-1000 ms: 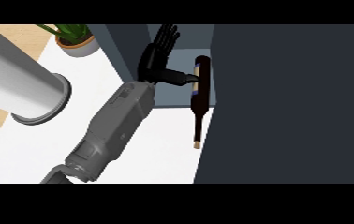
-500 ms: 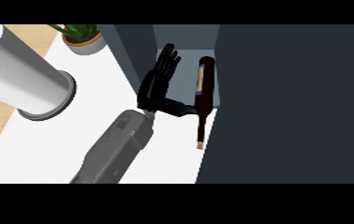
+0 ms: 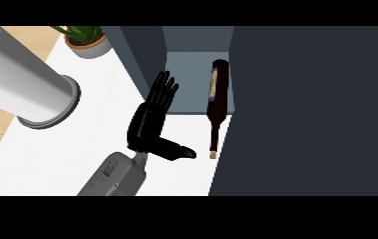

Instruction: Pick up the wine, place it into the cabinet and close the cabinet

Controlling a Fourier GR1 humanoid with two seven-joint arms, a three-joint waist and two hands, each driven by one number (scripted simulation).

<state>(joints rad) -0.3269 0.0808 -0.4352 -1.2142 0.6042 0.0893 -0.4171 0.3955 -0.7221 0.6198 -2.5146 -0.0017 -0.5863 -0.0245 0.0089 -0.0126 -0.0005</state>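
The dark wine bottle point(image 3: 215, 90) lies on its side. Its body rests on the cabinet floor point(image 3: 186, 80) and its neck points out over the white counter point(image 3: 81, 148) toward me. My left hand point(image 3: 151, 120) stands just left of the bottle, open, with straight fingers pointing toward the cabinet. Its thumb sticks out toward the bottle's neck, a small gap away from it. The hand holds nothing. My right hand shows nowhere.
A large dark cabinet panel point(image 3: 303, 108) fills the right side, right beside the bottle. The cabinet's left wall point(image 3: 144, 53) stands behind my fingers. A big grey cylinder point(image 3: 33, 90) stands at the left, and a potted plant point(image 3: 87, 42) at the back left.
My left hand has let go of the bottle: its thumb touched the bottle a second ago and now stands apart. The hand has drawn back toward me and to the left. The bottle lies still.
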